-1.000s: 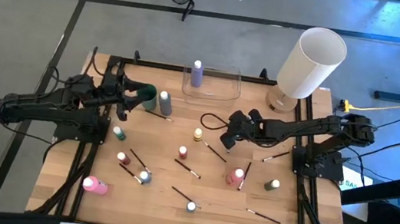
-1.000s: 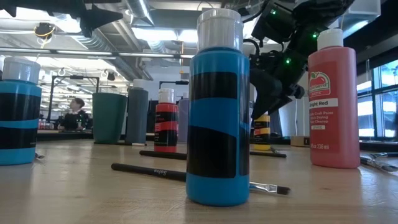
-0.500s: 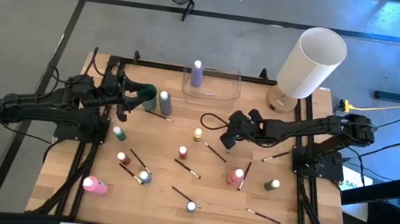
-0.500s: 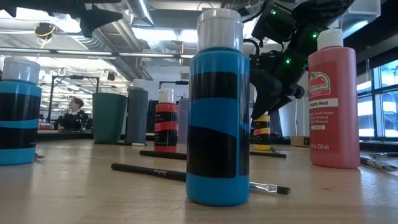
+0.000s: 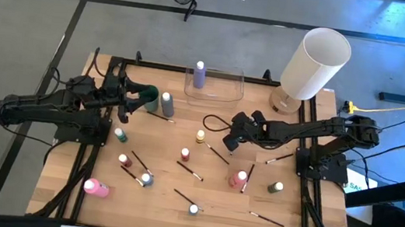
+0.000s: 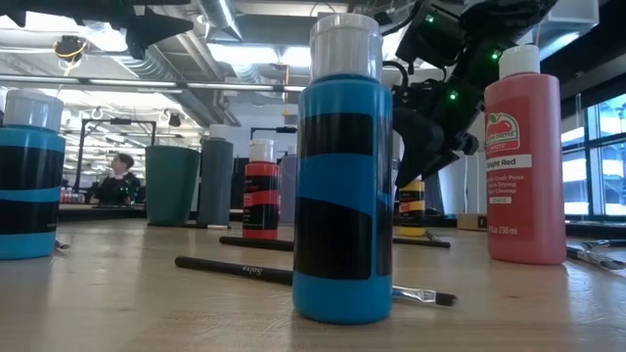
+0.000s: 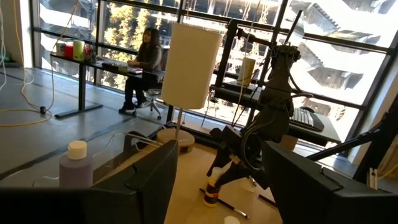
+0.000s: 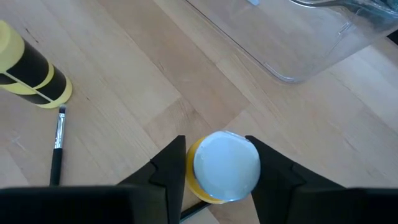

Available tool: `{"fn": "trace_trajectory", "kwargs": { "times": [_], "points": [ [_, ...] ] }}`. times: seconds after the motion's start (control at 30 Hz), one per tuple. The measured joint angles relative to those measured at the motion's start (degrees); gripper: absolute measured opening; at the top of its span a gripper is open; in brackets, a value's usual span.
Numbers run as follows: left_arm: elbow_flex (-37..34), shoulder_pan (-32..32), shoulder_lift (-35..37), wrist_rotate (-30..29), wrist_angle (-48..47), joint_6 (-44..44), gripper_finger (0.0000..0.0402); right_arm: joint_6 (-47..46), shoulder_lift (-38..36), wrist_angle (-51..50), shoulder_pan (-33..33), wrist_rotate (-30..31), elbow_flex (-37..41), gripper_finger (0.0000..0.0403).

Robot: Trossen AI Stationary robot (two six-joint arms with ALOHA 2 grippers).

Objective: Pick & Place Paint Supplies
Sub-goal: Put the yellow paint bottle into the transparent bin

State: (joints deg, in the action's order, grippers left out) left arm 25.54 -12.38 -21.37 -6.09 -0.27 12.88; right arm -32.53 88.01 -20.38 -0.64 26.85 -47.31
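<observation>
Found the jaws of the right gripper narrowed on the white-capped yellow bottle, just toward 2 o'clock of the table's middle; could not tell whether that bottle was lifted. Found the jaws of the left gripper spread wide with nothing between them, at 10 o'clock, tips just beside the green cup, with the grey bottle touching or nearly touching it. Noted a pale wooden table in a black frame. Saw the clear container at 12 o'clock with the lilac bottle upright inside, and the white cylinder at 1 o'clock. Counted other small bottles and thin paintbrushes scattered from centre to 6 o'clock, and a pink bottle upright at 7 o'clock. Around the table, saw grey floor crossed by dark lines; beyond it, tall windows, ceiling ducts, and a seated person at a desk.
</observation>
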Motion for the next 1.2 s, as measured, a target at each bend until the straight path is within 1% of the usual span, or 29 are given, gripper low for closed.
{"fn": "trace_trajectory", "kwargs": {
  "times": [0.57, 1.2],
  "points": [
    [0.0, 0.0, 0.0, 0.0, -2.9, -0.1, 0.0230, 0.0, 0.0, 0.0, 0.0, 0.0, 0.0, 0.0138],
    [0.0, 0.0, 0.0, 1.1, -3.0, 0.0, 0.0230, 0.7, 0.0, -0.7, -0.1, -0.5, -0.7, 0.0138]
  ]
}}
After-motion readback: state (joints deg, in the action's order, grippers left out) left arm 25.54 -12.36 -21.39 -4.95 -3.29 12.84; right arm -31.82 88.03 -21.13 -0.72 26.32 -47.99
